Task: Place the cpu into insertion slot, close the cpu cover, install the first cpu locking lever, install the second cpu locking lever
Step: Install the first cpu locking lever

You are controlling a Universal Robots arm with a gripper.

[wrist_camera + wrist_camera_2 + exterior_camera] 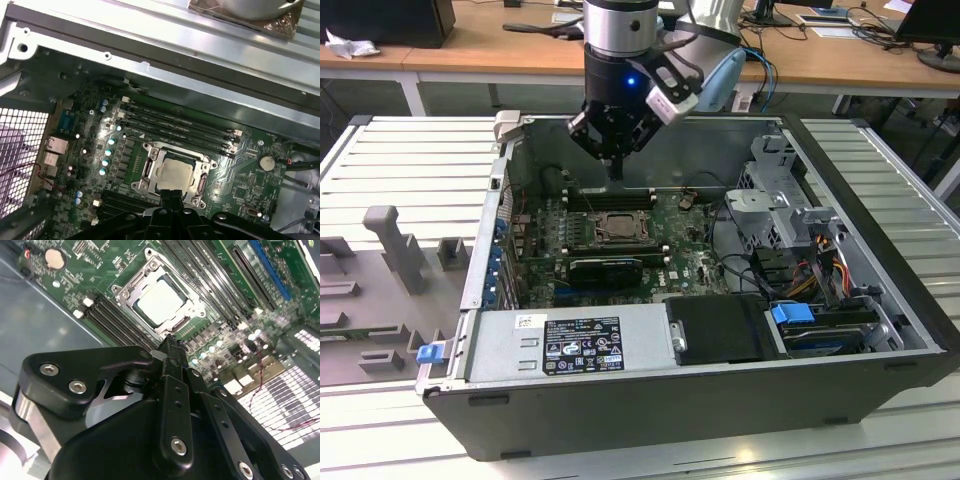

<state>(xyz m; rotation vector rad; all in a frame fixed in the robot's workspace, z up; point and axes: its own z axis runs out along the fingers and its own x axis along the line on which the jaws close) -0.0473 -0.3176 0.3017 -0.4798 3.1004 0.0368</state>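
The cpu (160, 302) lies flat in the insertion slot (596, 236), its pale metal top showing square and level in both wrist views. The cpu cover (131, 290) is down over it: the silver frame runs round all four sides of the chip, and the chip shows through the window in the middle. Thin metal parts run along the edges of the frame, but I cannot tell whether these are the locking levers or how they are set.

The gripper (170, 342) hangs above the board with its fingers brought together into one narrow tip and nothing between them. In the second wrist view that tip points at the edge of the socket frame, just off one side of the chip; in the exterior view it sits above the long black memory slots (175, 127) (the bank behind the socket) and clear of the board.

Around the socket is green motherboard (240, 185), with a row of small blue-topped capacitors (107, 150) on one side, a round silver coin battery (267, 162) on another, and a further bank of memory slots on the far side of the socket from the first.

The board lies in an open computer case (650, 405). Along the near wall sits a grey power supply box (570, 345) with a printed label, and a cluster of cables and drive bays (790, 230) fills the end at the exterior view's right. The case rests on a slatted grey table (410, 140).
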